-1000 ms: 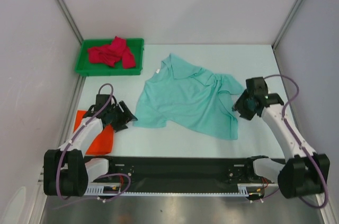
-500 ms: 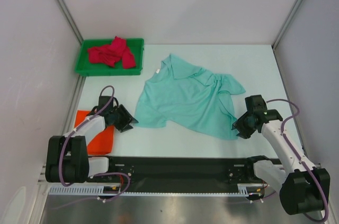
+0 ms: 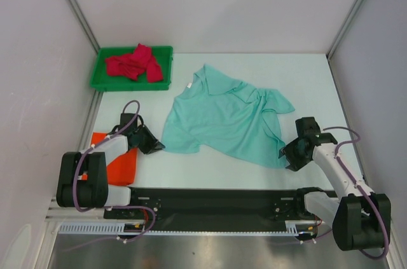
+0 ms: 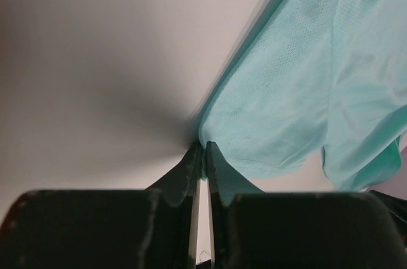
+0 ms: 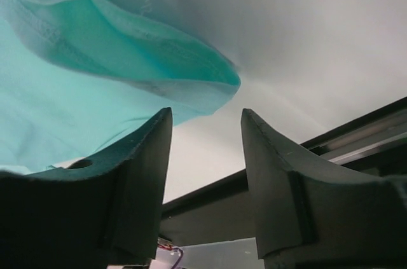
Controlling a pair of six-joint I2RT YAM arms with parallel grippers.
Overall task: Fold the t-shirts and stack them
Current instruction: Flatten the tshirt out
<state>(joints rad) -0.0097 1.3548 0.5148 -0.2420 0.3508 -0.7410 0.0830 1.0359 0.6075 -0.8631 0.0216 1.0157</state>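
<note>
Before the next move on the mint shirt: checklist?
1. Left gripper at the mint shirt near corner: ok.
2. Cloth actually pinched: cannot tell; jaws nearly closed at the edge.
3. Right gripper on its corner: not ok; open, cloth beyond its tips.
4. Shirt flat: not ok; bunched on the right side.
5. Orange shirt clear of the left arm: not ok; partly under it.
6. Red shirt out of the way in the tray: ok.

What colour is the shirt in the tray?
Red. The shirt lies bunched in the green tray; the top view shows it best.
</note>
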